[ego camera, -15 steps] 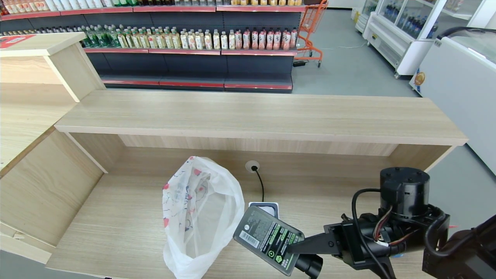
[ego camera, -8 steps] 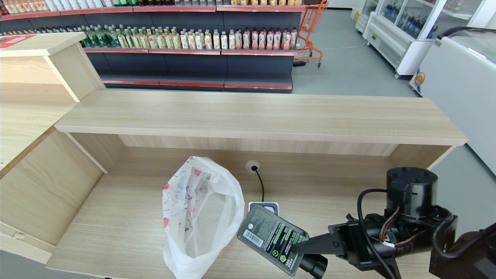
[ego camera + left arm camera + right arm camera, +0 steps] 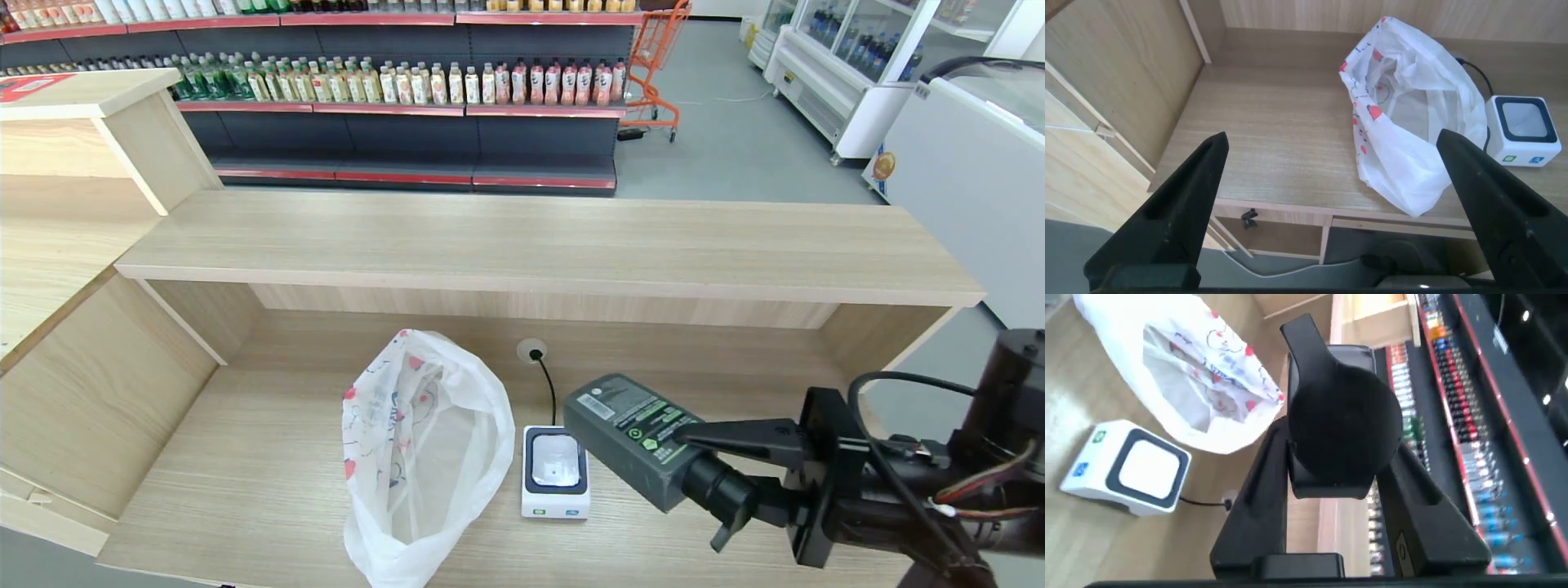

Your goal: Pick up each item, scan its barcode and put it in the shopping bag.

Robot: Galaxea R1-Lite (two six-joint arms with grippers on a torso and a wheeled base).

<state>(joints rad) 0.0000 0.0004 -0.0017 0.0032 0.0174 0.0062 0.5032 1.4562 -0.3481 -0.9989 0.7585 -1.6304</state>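
Observation:
My right gripper (image 3: 692,459) is shut on a dark grey package (image 3: 633,434) with green marks and a white barcode label on its upward face. It holds the package in the air just right of and above the white barcode scanner (image 3: 555,473), apart from it. In the right wrist view the package (image 3: 1344,416) sits between the black fingers (image 3: 1331,461), with the scanner (image 3: 1127,469) and the bag (image 3: 1204,371) beyond it. The white shopping bag (image 3: 424,457), printed with red marks, stands open left of the scanner. My left gripper (image 3: 1331,143) is open and clear of the bag (image 3: 1404,122) and counter.
The work surface is a sunken wooden counter (image 3: 245,465) with a raised shelf (image 3: 547,245) behind and a side wall (image 3: 90,392) on the left. A black cable (image 3: 549,384) runs from the scanner to a hole at the back. Bottle racks and freezers stand farther off.
My right arm has drawn back to the right and turned the package, lifting it off the spot over the scanner. The scanner's window is now uncovered. The bag has not moved.

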